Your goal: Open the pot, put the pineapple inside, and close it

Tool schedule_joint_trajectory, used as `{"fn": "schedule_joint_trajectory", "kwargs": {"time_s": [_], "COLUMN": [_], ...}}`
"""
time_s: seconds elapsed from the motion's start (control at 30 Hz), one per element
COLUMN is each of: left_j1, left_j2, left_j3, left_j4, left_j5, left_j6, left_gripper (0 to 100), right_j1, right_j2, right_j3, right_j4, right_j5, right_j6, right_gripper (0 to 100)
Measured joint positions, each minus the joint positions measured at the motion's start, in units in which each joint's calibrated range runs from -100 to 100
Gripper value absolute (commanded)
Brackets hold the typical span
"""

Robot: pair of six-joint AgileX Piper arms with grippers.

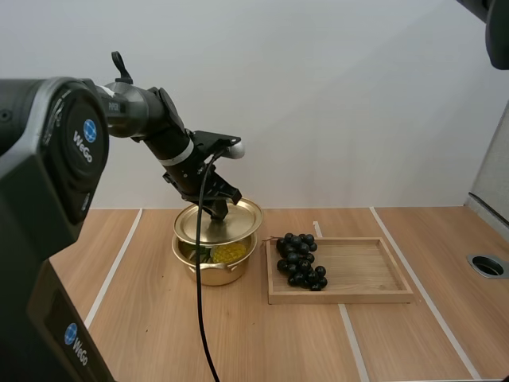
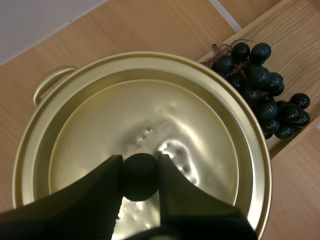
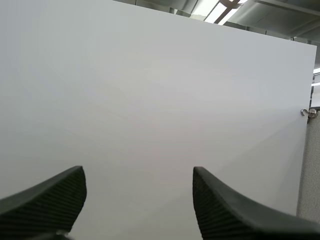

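My left gripper is shut on the black knob of the gold lid. The lid hangs just over the gold pot, with its front edge raised so the inside shows. A yellow pineapple with green leaves lies in the pot. In the left wrist view the lid covers most of the pot, and one pot handle pokes out beside it. My right gripper is open, facing a white wall with nothing between its fingers.
A wooden tray lies just right of the pot, with a bunch of dark grapes at its left end, close to the pot's rim. The grapes sit beside the lid in the left wrist view. Bare table lies left of the pot and in front of it.
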Motion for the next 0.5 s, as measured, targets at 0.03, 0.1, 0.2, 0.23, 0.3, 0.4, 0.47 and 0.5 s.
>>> {"fn": "schedule_joint_trajectory", "kwargs": {"time_s": [0.03, 0.1, 0.2, 0.23, 0.3, 0.4, 0.47, 0.5], "left_j1": [0.00, 0.00, 0.00, 0.00, 0.00, 0.00, 0.00, 0.00], "left_j2": [0.4, 1.3, 1.9, 1.9, 2.2, 2.5, 2.7, 3.2], "left_j3": [0.0, 0.0, 0.0, 0.0, 0.0, 0.0, 0.0, 0.0], "left_j4": [0.1, 0.5, 0.9, 0.9, 1.0, 1.2, 1.2, 1.7], "left_j5": [0.0, 0.0, -1.5, -1.7, -2.7, -2.8, -2.8, -3.5], "left_j6": [0.0, 0.0, 0.1, 0.1, 0.1, 0.1, 0.1, 0.7], "left_gripper": [0, 0, 0, 0, 0, 0, 0, 0], "right_j1": [0.0, 0.0, 0.0, 0.0, 0.0, 0.0, 0.0, 0.0], "right_j2": [0.0, 0.0, 0.0, 0.0, 0.0, 0.0, 0.0, 0.0], "right_j3": [0.0, 0.0, 0.0, 0.0, 0.0, 0.0, 0.0, 0.0], "right_j4": [-0.5, -1.0, -1.2, -1.3, -1.3, -1.3, -1.3, -1.7], "right_j5": [0.1, 0.4, 0.6, 0.6, 0.6, 0.6, 0.6, 0.6], "right_j6": [0.0, 0.0, 0.0, 0.0, 0.0, 0.0, 0.0, 0.0], "right_gripper": [100, 100, 100, 100, 100, 100, 100, 100]}}
